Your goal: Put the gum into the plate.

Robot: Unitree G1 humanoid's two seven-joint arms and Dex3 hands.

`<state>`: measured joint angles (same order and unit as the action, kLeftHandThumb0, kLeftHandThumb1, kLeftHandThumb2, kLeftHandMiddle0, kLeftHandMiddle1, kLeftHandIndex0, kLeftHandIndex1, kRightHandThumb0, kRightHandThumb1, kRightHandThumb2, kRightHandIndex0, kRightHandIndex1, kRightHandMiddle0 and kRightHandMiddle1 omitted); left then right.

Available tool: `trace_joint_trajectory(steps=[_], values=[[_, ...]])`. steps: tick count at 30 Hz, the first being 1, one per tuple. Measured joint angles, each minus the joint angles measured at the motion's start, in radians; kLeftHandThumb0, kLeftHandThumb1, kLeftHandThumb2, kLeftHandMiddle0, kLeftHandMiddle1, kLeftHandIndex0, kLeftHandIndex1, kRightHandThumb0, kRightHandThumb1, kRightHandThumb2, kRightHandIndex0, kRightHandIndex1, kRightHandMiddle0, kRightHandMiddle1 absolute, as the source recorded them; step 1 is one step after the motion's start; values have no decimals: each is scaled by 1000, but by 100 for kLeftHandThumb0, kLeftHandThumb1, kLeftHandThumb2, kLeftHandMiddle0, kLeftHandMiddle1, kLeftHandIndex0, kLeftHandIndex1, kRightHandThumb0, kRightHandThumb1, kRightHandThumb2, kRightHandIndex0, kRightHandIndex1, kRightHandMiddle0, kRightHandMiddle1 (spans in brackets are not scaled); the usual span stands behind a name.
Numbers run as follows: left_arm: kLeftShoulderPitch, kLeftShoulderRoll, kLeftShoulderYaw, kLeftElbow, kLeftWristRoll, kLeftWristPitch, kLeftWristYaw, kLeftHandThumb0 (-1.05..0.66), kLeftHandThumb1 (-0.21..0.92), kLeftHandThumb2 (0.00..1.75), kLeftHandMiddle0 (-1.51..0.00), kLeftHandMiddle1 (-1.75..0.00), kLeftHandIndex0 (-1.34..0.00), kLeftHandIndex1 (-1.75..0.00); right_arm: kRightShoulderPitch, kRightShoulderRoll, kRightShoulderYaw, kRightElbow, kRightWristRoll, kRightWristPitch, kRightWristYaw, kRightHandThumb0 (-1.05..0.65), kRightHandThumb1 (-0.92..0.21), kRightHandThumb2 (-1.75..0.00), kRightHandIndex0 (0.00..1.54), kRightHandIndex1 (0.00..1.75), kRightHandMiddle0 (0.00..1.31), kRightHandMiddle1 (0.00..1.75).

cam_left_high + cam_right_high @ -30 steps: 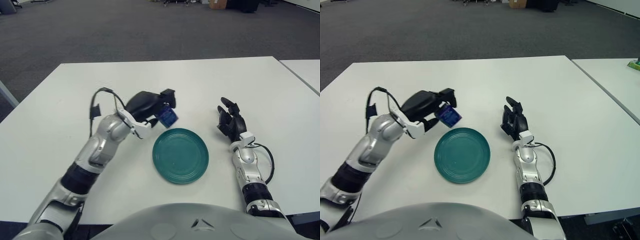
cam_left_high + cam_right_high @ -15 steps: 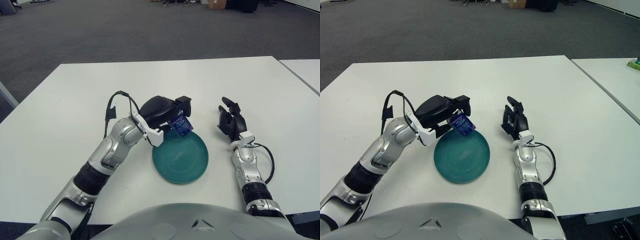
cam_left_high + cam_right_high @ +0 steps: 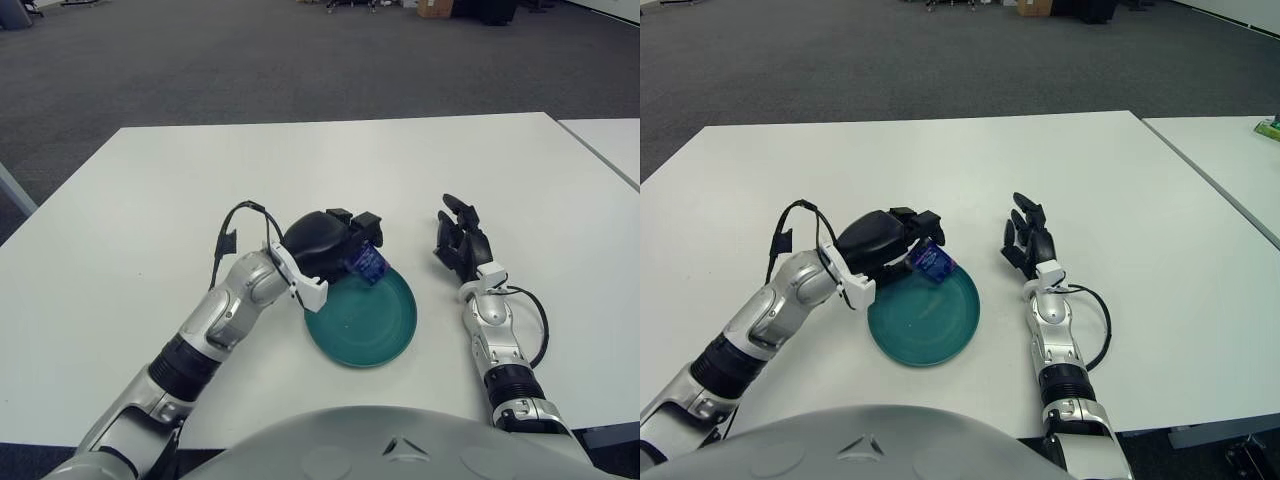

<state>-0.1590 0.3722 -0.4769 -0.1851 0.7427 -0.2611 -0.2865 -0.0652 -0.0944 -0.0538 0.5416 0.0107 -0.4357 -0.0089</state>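
Plate: the round teal plate [image 3: 362,318] is sitting on the white table [image 3: 150,200], near its front edge.
Gum: the blue gum packet [image 3: 369,264] is hanging over the plate's 12 o'clock rim, in the left hand [image 3: 325,245].
Right hand: the right hand [image 3: 461,243] is resting at the plate's 2 o'clock.

Colours on the white table [image 3: 150,200]

A teal plate [image 3: 375,325] and a blue gum packet [image 3: 370,264] with pale print are seen; both hands are black.
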Motion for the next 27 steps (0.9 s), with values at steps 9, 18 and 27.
trace_joint_trajectory(steps=[9, 18, 27], values=[[8, 17, 3, 29, -89, -75, -12, -104, 92, 44, 0, -1, 0, -3, 1, 0, 5, -7, 0, 4, 15, -64, -92, -84, 17, 0, 0, 42], [13, 30, 6, 67, -164, -144, -12, -105, 92, 43, 0, 0, 0, 0, 3, -7, 22, -12, -10, 7, 18, -66, -92, -86, 18, 0, 0, 44], [13, 59, 11, 77, -215, -172, -54, -105, 92, 36, 0, 0, 0, 0, 3, -14, 38, -17, -27, 16, 17, -67, -92, -90, 19, 1, 0, 46]])
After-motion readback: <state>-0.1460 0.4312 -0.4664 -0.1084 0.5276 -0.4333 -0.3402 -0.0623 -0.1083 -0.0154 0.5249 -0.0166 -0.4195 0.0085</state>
